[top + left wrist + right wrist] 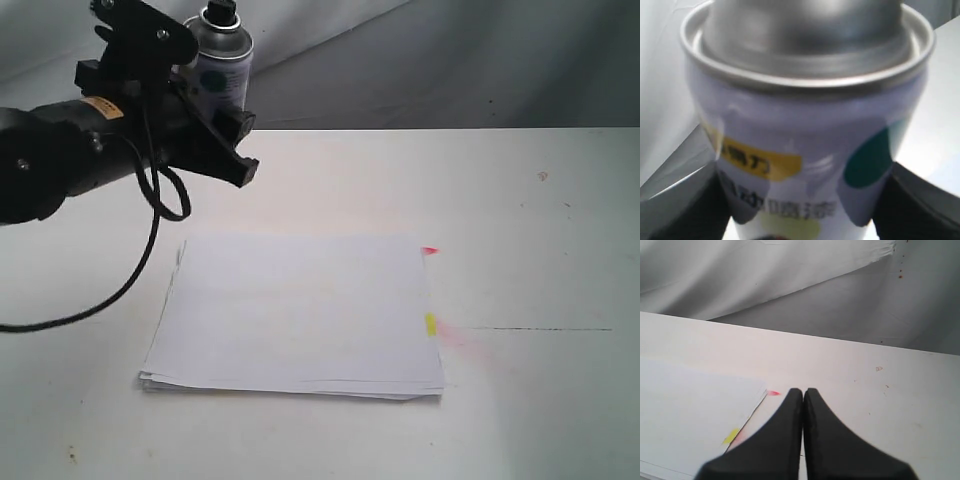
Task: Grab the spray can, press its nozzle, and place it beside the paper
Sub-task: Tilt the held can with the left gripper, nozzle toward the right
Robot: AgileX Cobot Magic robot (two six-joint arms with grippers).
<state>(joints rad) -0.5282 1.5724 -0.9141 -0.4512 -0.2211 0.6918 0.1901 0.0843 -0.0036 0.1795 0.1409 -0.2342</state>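
Observation:
The spray can (222, 70) stands upright at the far left, above the table's back edge, with my left gripper (235, 140) shut on its lower body. Its black nozzle (221, 12) sits on top with nothing touching it. The can's base is hidden behind the fingers. In the left wrist view the spray can (805, 125) fills the picture, black fingers (920, 205) against both sides; the nozzle is out of view there. The paper (300, 315) lies flat mid-table, red and yellow tabs on its right edge. My right gripper (803, 392) is shut and empty, raised well away from the paper (690, 410).
The white table (530, 230) runs to a grey cloth backdrop (450, 60). A faint pink smear (465, 340) and a thin dark line (540, 328) mark the surface right of the paper. The left arm's black cable (140, 270) hangs over the table's left part.

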